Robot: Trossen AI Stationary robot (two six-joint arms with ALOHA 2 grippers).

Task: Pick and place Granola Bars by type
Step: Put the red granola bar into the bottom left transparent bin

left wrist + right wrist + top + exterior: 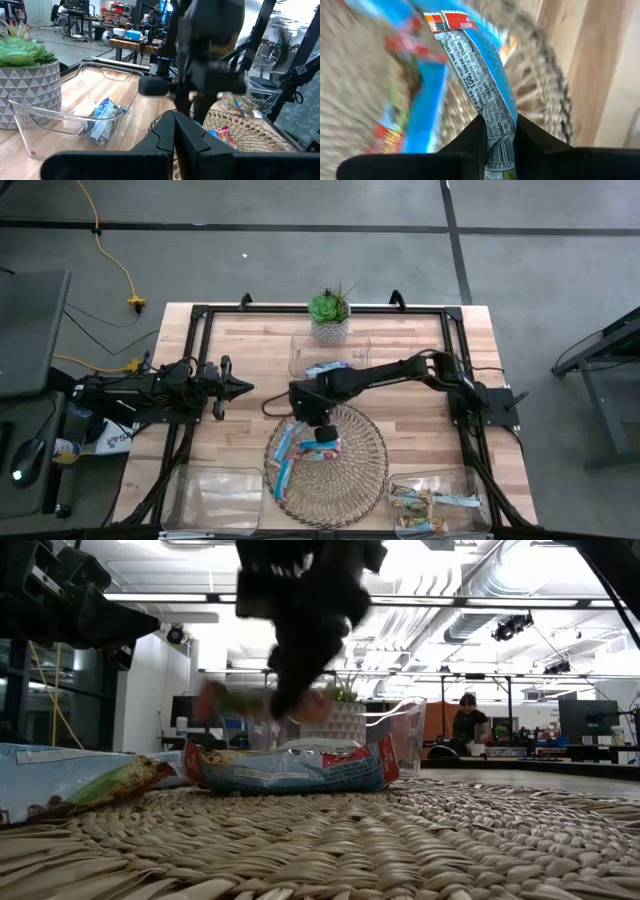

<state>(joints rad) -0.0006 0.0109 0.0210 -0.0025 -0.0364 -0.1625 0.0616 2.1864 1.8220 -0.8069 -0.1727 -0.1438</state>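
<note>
Right gripper (322,430) over the wicker tray (362,480), centre of the high view, clenched on a blue bar (485,95). More bars (285,452) lie on the tray's left part. Left gripper (240,388) waits at centre left, fingers pressed together.

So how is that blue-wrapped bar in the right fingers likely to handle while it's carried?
The blue-wrapped bar sticks out in a curve beyond the right gripper, so it probably sags a little. Its wrapper looks glossy and is pinched near one end, so it may slip or pivot. It probably weighs little, being small and flat.
</note>
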